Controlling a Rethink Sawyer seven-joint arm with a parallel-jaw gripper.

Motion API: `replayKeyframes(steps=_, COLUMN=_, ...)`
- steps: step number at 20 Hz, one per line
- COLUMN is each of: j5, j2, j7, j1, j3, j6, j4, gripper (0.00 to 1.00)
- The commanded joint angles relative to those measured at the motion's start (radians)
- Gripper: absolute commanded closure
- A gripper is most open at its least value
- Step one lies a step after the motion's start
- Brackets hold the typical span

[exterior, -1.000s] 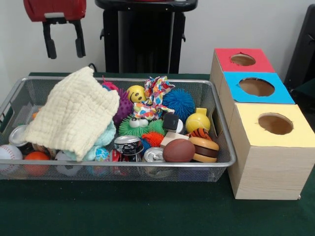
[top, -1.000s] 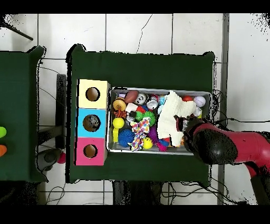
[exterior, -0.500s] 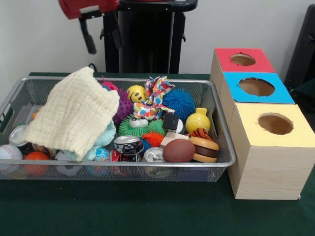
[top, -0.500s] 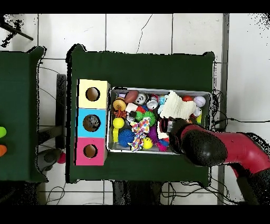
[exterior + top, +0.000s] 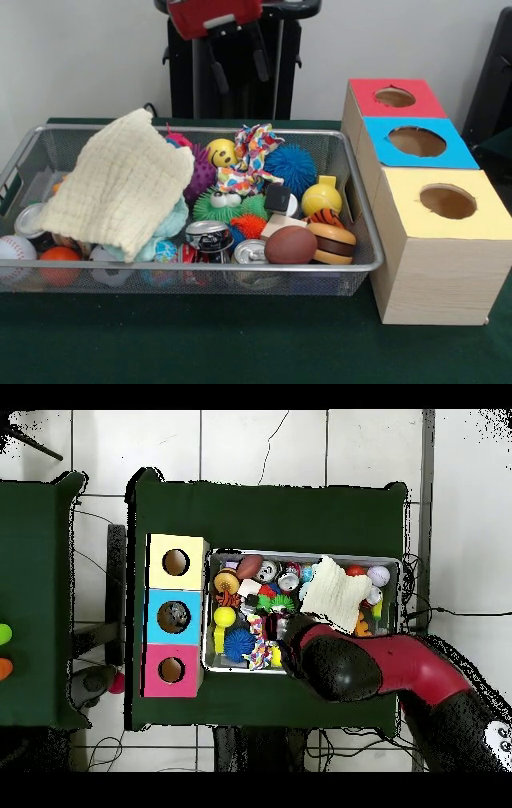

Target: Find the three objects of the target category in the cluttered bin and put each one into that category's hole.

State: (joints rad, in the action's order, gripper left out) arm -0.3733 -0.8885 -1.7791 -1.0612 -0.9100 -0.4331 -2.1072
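Observation:
The cluttered wire-mesh bin (image 5: pixel 200 268) sits on the green table, full of toys; it also shows in the overhead view (image 5: pixel 300 555). The hole (image 5: pixel 417 142) in the blue-topped box is the middle one of three, right of the bin, and shows in the overhead view (image 5: pixel 173 617). My gripper (image 5: pixel 238 70) hangs open and empty, high above the bin's back edge near the middle. In the overhead view my red arm (image 5: pixel 350 664) covers the bin's lower middle. A pale yellow cloth (image 5: pixel 120 188) drapes over the bin's left part and hides what lies beneath it.
Two cans (image 5: pixel 210 236), a brown football (image 5: pixel 290 244), a burger toy (image 5: pixel 332 242), a yellow ball (image 5: pixel 322 198), a blue spiky ball (image 5: pixel 290 168) and a patterned fabric toy (image 5: pixel 250 160) fill the bin. Red-topped (image 5: pixel 395 97) and yellow-topped (image 5: pixel 448 202) boxes flank the blue one.
My gripper has moved sideways from above the bin's cloth-covered end toward its middle, staying high and open. The cloth and the toys have not moved.

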Motion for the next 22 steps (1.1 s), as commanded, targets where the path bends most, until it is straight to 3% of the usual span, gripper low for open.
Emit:
replayKeyframes(steps=1, j5=-0.037, j2=0.033, j7=-0.064, j1=0.042, j3=0.074, j6=0.017, j4=-0.049, gripper=0.0)
replayKeyframes(steps=6, j5=-0.072, j2=0.054, j7=-0.061, j1=0.054, j3=0.114, j6=0.058, j4=-0.045, gripper=0.0)
replayKeyframes(steps=10, j5=-0.257, j2=0.092, j7=-0.01, j1=0.104, j3=0.209, j6=0.126, j4=-0.004, gripper=0.0)
replayKeyframes(steps=12, j5=-0.31, j2=0.118, j7=-0.013, j1=0.121, j3=0.245, j6=0.147, j4=0.012, gripper=0.0)
replayKeyframes(steps=17, j5=-0.377, j2=0.164, j7=-0.04, j1=0.141, j3=0.294, j6=0.189, j4=0.037, gripper=0.0)
replayKeyframes(steps=22, j5=-0.407, j2=0.16, j7=-0.048, j1=0.15, j3=0.319, j6=0.203, j4=0.041, gripper=0.0)
